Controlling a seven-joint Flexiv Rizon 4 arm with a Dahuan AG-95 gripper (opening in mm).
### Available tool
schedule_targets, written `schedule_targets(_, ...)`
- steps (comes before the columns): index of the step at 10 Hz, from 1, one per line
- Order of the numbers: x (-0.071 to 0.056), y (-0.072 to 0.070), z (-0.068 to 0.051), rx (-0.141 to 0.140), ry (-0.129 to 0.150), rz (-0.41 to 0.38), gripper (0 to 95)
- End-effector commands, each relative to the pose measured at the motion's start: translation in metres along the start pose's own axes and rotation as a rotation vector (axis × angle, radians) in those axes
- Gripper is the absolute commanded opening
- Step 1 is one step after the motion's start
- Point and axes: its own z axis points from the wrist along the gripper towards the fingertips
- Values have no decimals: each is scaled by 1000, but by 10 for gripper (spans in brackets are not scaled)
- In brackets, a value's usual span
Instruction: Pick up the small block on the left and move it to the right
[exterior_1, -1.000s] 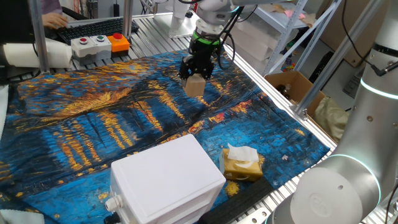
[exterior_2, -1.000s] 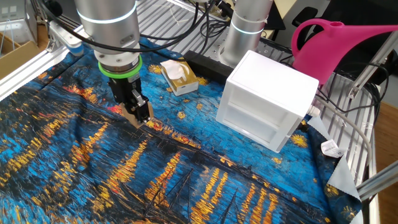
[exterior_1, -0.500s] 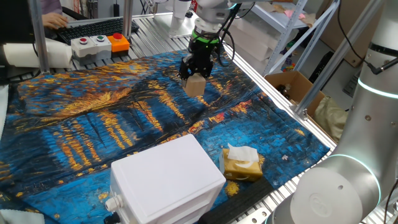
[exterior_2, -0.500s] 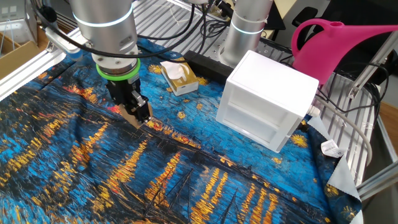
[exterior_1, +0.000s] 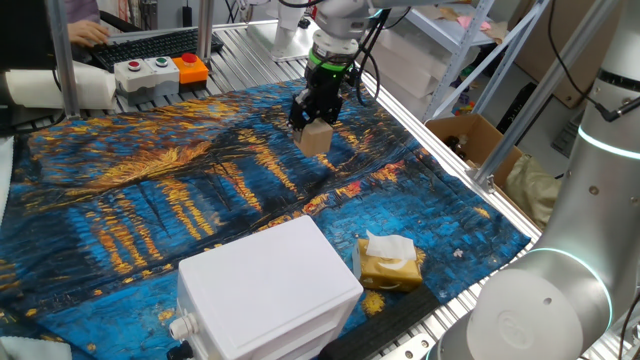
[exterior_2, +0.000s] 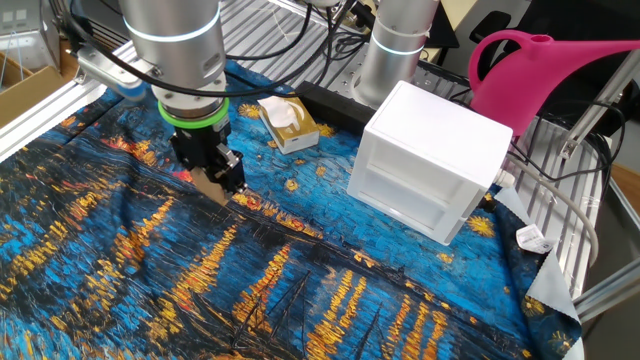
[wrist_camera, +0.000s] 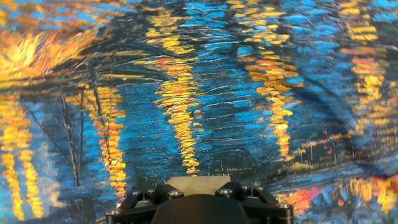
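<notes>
The small block is a plain tan cube held between the fingers of my gripper. It hangs low over the blue and orange painted cloth, at the cloth's far side in one fixed view. In the other fixed view the block shows under the gripper, left of the tissue packet. In the hand view only the block's top face shows, just past the gripper body. The block does not touch the cloth.
A large white plastic box stands on the cloth's near side, with a yellow-brown tissue packet beside it. A button box lies beyond the cloth. A pink watering can and a second arm's base stand behind the box.
The gripper has shifted only slightly over the cloth, with the block still held in it.
</notes>
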Motion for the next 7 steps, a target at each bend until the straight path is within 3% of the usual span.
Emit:
schedule_targets(1,1,0,0,4,-1,-25,0)
schedule_targets(7,1,0,1,3,-4,-43,0)
